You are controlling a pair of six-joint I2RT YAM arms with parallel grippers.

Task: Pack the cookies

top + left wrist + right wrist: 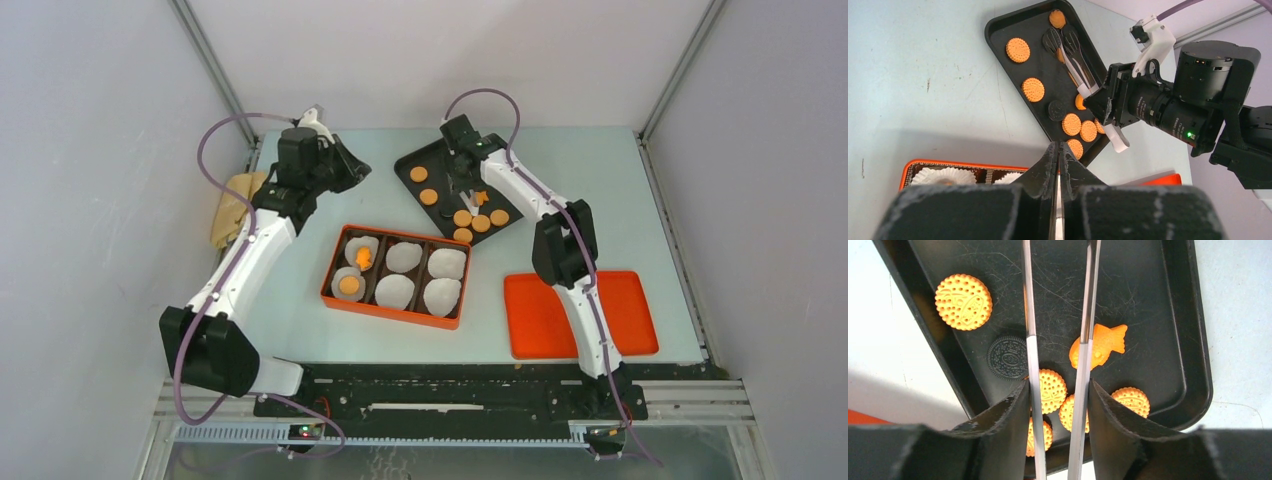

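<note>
A black tray (412, 155) at the back holds the cookies: several round orange ones (481, 224), a fish-shaped one (481, 197) and a dark round one (1007, 358). My right gripper (470, 185) is closing on metal tongs (1030, 315) over the tray. The tong arms stand apart, left of the fish cookie (1098, 346), with their dark tips (1060, 40) near the tray's far end. The orange box (390, 310) holds several white liners; the far-left liner holds a fish cookie (364, 258) and the near-left a round cookie (349, 285). My left gripper (357, 172) is shut and empty, above the table left of the tray.
An orange lid (580, 315) lies flat at the front right, beside the right arm. A tan cloth (232, 205) sits at the table's left edge. Grey walls close in the table on the left, back and right.
</note>
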